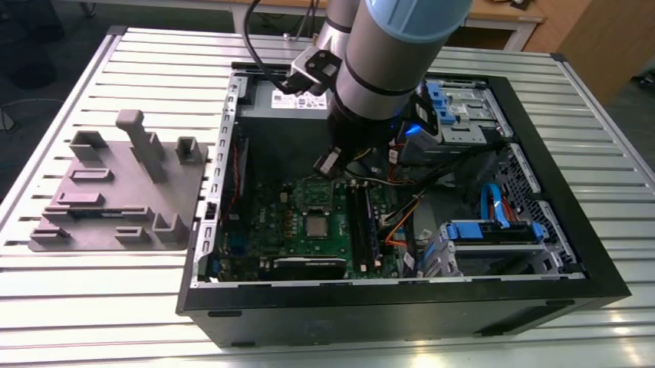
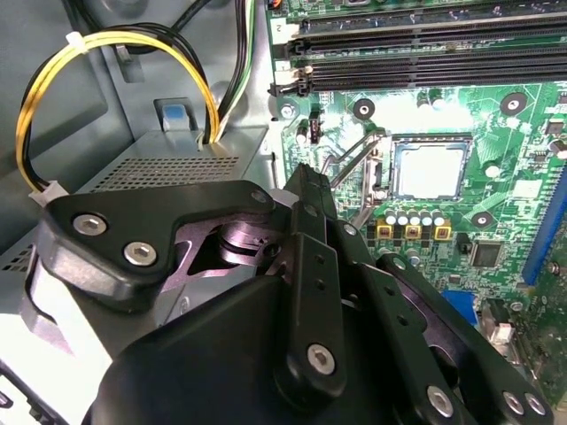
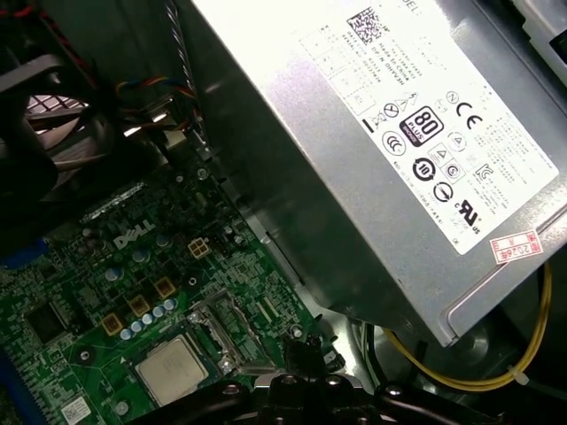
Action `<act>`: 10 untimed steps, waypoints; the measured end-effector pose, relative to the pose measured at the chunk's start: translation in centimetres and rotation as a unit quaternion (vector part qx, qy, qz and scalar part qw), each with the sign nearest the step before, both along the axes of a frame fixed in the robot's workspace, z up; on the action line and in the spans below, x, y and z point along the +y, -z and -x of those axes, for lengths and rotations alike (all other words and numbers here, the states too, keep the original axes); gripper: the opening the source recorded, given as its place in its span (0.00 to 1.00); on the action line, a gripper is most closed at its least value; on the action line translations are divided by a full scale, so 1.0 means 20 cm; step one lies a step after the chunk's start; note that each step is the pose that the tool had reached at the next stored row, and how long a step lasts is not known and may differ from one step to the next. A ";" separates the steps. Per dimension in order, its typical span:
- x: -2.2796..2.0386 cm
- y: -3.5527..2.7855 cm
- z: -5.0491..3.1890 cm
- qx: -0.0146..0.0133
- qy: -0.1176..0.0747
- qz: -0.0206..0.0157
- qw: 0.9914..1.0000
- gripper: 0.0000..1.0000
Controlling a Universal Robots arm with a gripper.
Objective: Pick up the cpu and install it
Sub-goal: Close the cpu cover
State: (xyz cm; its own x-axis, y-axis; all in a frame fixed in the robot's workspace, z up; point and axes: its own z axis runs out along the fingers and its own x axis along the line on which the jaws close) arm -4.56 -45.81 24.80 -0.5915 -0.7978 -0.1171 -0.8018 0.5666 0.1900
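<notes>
cpu (image 3: 173, 367) lies flat in the socket (image 3: 219, 329), near and below the gripper (image 3: 302, 348), on its side away from the psu (image 3: 381, 150); the gripper is clenched and empty.

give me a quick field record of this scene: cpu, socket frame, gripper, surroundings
cpu: lying flat in its socket on the motherboard, nothing gripping it
socket frame: swung open beside the cpu
gripper: above the motherboard, apart from the cpu, close to the power supply
surroundings: open computer case on a slatted table
</notes>
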 end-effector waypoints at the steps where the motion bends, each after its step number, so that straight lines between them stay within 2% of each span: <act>1: 0.000 -0.001 0.000 0.000 0.000 0.000 1.000 0.10; 10: -0.010 -0.006 0.000 0.000 -0.001 0.000 1.000 0.10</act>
